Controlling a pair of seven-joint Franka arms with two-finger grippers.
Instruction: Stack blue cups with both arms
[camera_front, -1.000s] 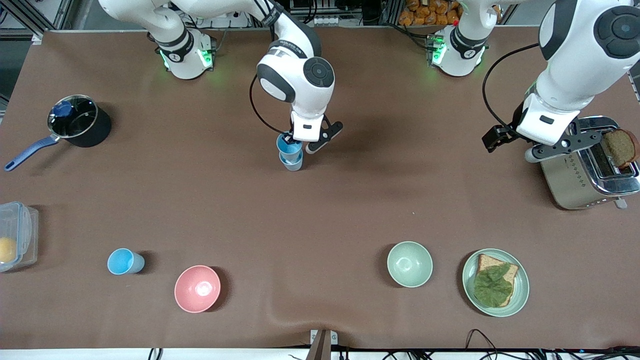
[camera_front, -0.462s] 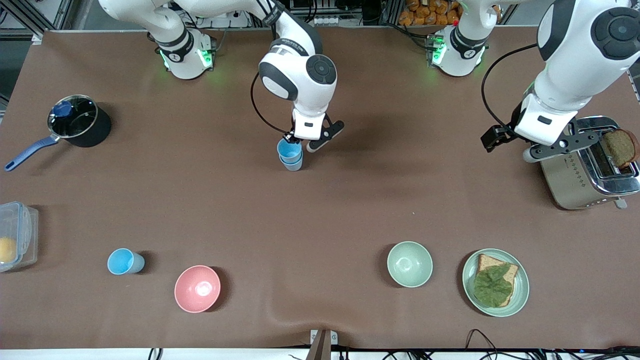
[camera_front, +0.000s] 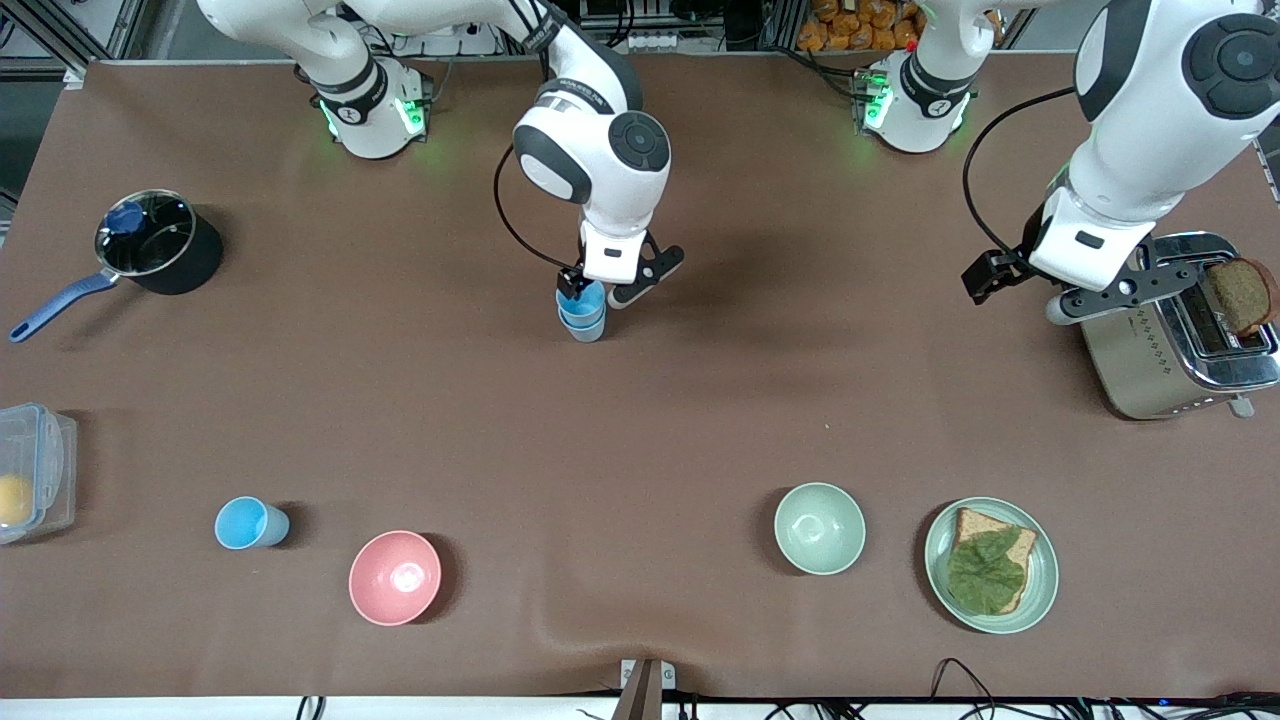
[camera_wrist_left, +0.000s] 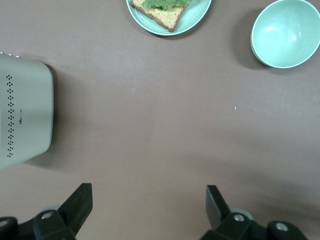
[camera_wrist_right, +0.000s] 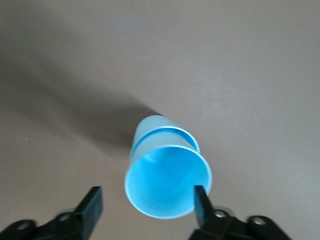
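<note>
Two blue cups (camera_front: 583, 312) stand nested in a stack at the table's middle, a bright sky-blue one set in a duller one; the stack also shows in the right wrist view (camera_wrist_right: 167, 175). My right gripper (camera_front: 601, 291) hangs over the stack, open; in the right wrist view (camera_wrist_right: 147, 194) one finger is at the top cup's rim and the other stands well clear. A third blue cup (camera_front: 246, 523) stands alone near the front camera, toward the right arm's end. My left gripper (camera_front: 1022, 293) waits open and empty over bare table beside the toaster, as its wrist view (camera_wrist_left: 148, 194) shows.
A pink bowl (camera_front: 394, 577) stands beside the lone cup. A pale green bowl (camera_front: 819, 527) and a plate (camera_front: 1040, 590) with bread and lettuce lie near the front camera. A toaster (camera_front: 1170, 340), a black saucepan (camera_front: 160, 242) and a plastic box (camera_front: 35, 470) are at the table's ends.
The bright cup has sunk deeper into the lower cup, so the stack is shorter. My right gripper stayed at about the same height. The left arm has hardly moved.
</note>
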